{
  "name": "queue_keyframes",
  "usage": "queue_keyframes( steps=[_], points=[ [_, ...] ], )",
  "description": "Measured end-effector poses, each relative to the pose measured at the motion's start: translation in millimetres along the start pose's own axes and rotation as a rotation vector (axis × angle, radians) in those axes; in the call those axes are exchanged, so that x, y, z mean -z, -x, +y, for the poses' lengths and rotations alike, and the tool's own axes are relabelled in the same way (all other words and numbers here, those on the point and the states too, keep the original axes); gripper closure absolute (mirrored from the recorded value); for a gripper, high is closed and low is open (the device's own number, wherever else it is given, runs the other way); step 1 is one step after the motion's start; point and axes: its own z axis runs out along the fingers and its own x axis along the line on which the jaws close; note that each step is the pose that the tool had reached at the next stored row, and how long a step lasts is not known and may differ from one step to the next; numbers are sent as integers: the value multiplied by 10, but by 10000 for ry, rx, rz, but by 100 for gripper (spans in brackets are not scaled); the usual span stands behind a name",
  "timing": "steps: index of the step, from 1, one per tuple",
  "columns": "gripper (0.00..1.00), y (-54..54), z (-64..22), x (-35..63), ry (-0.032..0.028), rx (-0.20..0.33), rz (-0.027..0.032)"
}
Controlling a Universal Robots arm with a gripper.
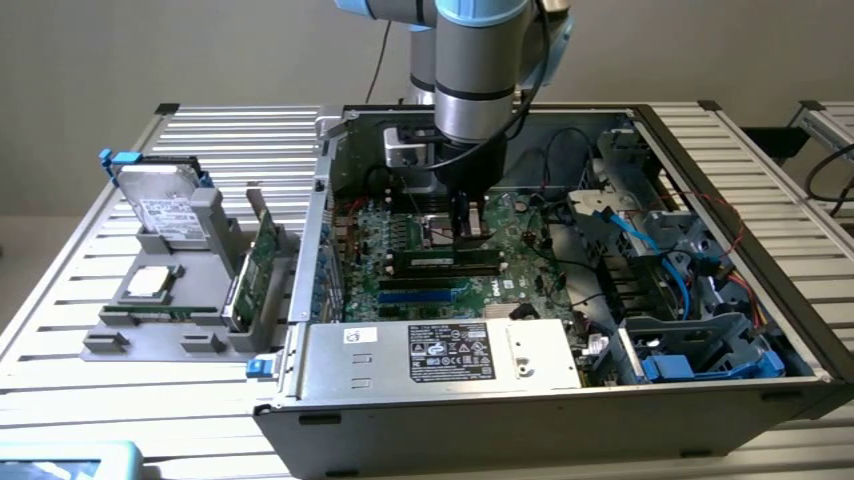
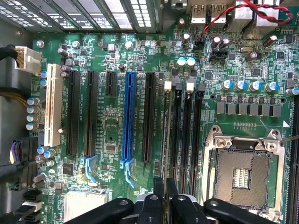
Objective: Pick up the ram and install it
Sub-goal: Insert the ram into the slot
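Observation:
My gripper (image 1: 462, 238) reaches down into the open computer case (image 1: 307, 300), over the motherboard (image 1: 400, 245). It is shut on the ram (image 1: 434, 262), a thin green stick with black chips that lies along the black memory slots (image 1: 447, 275). In the wrist view the ram (image 2: 165, 140) is seen edge-on between my fingertips (image 2: 159, 189). It runs along the outermost memory slot, next to a white latch (image 2: 167, 85). Whether it is pressed fully into the slot I cannot tell. The neighbouring memory slots (image 2: 187, 135) hold nothing.
A silver power supply (image 1: 454, 350) sits at the case's front. A drive cage (image 1: 694, 345) and loose cables are on the exterior view's right. The CPU socket (image 2: 243, 170) and a blue card slot (image 2: 128, 116) flank the memory slots. Outside the case, a grey holder (image 1: 160, 330) carries a hard drive (image 1: 167, 205) and an upright green card (image 1: 260, 255).

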Motion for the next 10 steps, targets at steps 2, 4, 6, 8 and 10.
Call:
queue_keyframes(
  steps=[2, 4, 6, 8, 10],
  points=[
    [86, 4, 1, -2, -2, 2, -1],
    [86, 4, 1, -2, -4, 7, 3],
    [86, 5, 2, -5, -6, 14, 3],
    [86, 8, 2, -11, -11, 20, 0],
    [86, 9, 2, -13, -14, 28, 2]
  ],
)
